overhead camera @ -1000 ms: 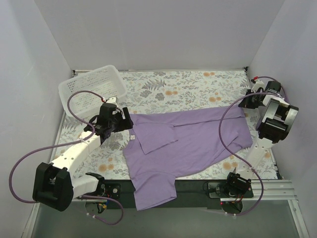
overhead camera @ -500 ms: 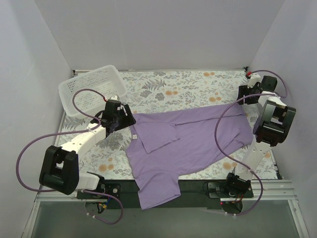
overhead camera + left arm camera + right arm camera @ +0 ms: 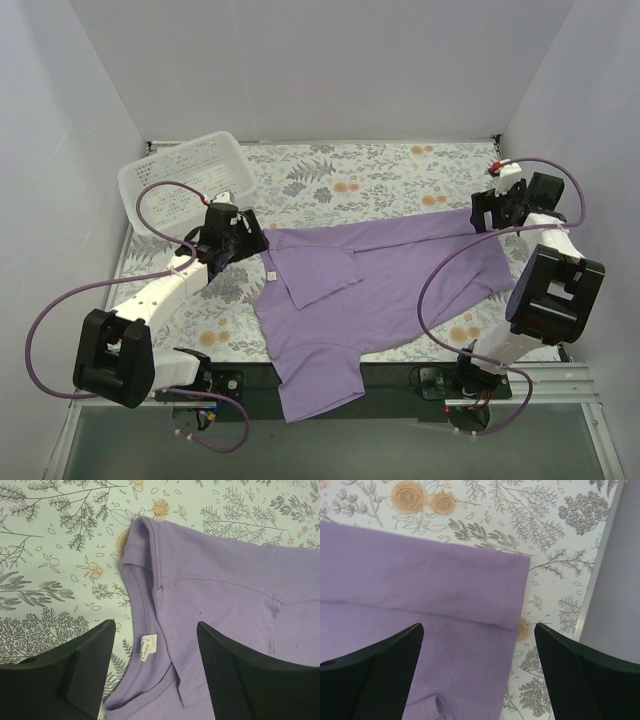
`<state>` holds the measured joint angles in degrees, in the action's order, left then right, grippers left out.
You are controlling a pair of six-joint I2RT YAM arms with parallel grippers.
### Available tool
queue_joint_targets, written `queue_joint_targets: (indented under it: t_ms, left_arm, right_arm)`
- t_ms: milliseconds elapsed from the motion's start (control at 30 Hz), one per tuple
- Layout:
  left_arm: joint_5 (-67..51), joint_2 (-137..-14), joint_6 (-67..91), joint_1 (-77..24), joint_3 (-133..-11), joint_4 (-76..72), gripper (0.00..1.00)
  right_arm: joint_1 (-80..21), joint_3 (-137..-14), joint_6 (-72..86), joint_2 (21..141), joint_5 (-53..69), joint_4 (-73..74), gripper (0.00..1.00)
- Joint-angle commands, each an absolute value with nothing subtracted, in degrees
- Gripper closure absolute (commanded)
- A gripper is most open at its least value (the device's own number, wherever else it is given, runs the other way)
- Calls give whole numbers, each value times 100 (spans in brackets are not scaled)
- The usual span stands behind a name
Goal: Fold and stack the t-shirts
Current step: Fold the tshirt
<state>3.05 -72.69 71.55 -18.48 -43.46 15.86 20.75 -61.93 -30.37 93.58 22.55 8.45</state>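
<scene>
L gripper (image 3: 154, 630): jaws apart, nothing held, over tee (image 3: 380, 280) collar, label (image 3: 147, 649) between fingers. R gripper (image 3: 479, 630): jaws wide, empty, over tee hem corner. Tee spread on table (image 3: 400, 180).

Bright, soft, even light from overhead fills every view. In the top view the walls (image 3: 330, 70) look faintly cool-tinted, and shadows on the floral tablecloth (image 3: 380, 180) are weak. The left wrist view is sharp, the t-shirt (image 3: 215, 595) stitching crisp; the right one is blurred.

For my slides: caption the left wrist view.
Open left tool over the collar and label of a purple t-shirt on a floral table.
</scene>
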Motion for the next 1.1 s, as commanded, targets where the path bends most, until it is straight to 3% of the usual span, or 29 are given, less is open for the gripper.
queue_joint_targets:
  t_ms: [0, 633, 1067]
  left_arm:
    - [308, -7040, 7110, -1784, -4210, 1547, 35]
    - [-263, -7233, 7286, -1363, -3982, 1099, 30]
    - [-352, -8287, 7365, -1169, -4429, 703, 43]
  right_arm:
    - [2013, -5811, -3348, 8817, 2557, 686, 2]
    - [1960, -4141, -3490, 6707, 4034, 1380, 2]
    - [1960, -4034, -3454, 6653, 4157, 1450, 2]
